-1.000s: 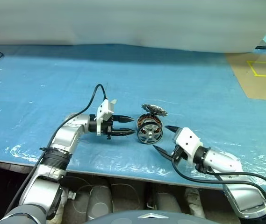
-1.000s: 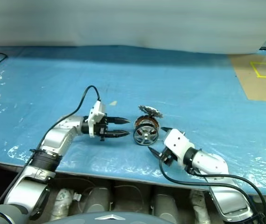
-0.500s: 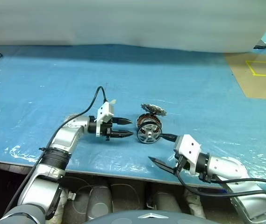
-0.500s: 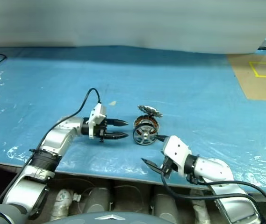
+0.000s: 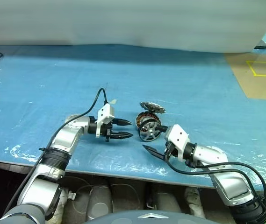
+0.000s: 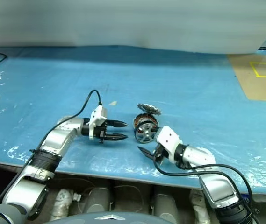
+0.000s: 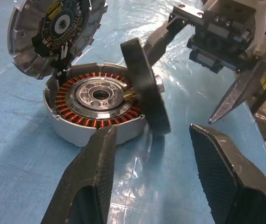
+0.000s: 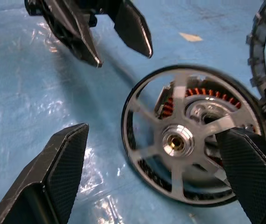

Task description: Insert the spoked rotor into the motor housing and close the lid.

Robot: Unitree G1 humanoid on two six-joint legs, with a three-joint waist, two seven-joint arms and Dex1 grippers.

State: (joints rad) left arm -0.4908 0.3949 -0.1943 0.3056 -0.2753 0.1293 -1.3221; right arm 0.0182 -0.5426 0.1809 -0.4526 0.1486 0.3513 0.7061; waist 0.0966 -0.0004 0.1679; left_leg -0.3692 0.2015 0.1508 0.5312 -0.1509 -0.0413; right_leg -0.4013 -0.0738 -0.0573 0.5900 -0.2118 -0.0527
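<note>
Spoked rotor [image 5: 150,131] on edge against motor housing [image 7: 83,116], lid [image 7: 53,32] up; left end effector [image 5: 125,129] at 9 o'clock part-open, empty; right end effector [image 5: 155,140] wide, straddling rotor

spoked rotor [image 7: 144,88] on edge against motor housing [image 7: 83,122], lid [image 7: 53,32] open

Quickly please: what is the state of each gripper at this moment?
Left gripper: open, holding nothing.
Right gripper: open wide around the black-rimmed, silver-spoked rotor, not closed on it.
</note>
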